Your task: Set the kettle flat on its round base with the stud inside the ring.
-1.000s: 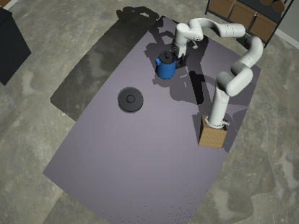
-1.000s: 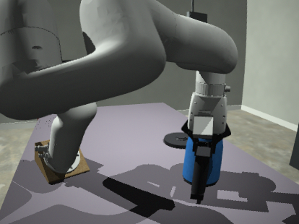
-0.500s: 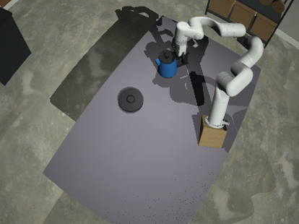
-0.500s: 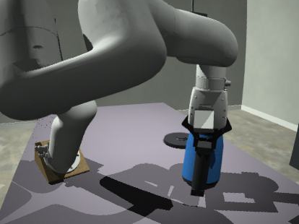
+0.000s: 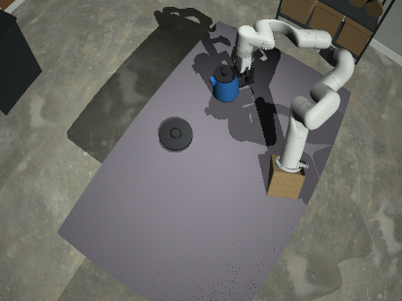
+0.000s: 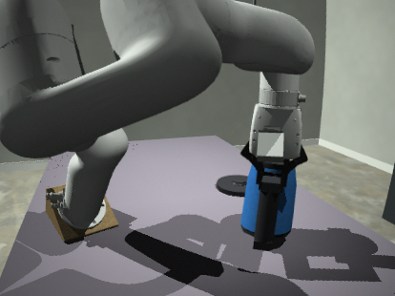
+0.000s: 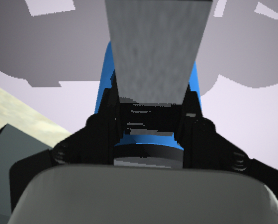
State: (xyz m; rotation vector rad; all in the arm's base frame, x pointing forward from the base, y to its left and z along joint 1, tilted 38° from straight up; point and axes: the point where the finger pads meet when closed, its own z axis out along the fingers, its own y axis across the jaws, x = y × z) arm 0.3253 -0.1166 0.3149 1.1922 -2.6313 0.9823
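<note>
The blue kettle (image 5: 225, 86) with a black lid and knob is near the far end of the table. My gripper (image 5: 243, 74) comes down from above on the kettle's handle side and is shut on the upright bar of the dark handle (image 6: 265, 210). In the exterior view the kettle (image 6: 270, 199) hangs a little above the table under the gripper (image 6: 271, 172), tilted toward the spout side. In the wrist view the grey handle bar (image 7: 156, 50) runs between my black fingers, with the blue body (image 7: 150, 90) behind it. The round black base (image 5: 175, 134) lies flat with its stud up, well apart from the kettle.
The arm's wooden mount block (image 5: 285, 183) stands at the table's right edge. A shelf with boxes (image 5: 335, 13) is beyond the far corner. A dark cabinet (image 5: 15, 61) stands on the floor at the left.
</note>
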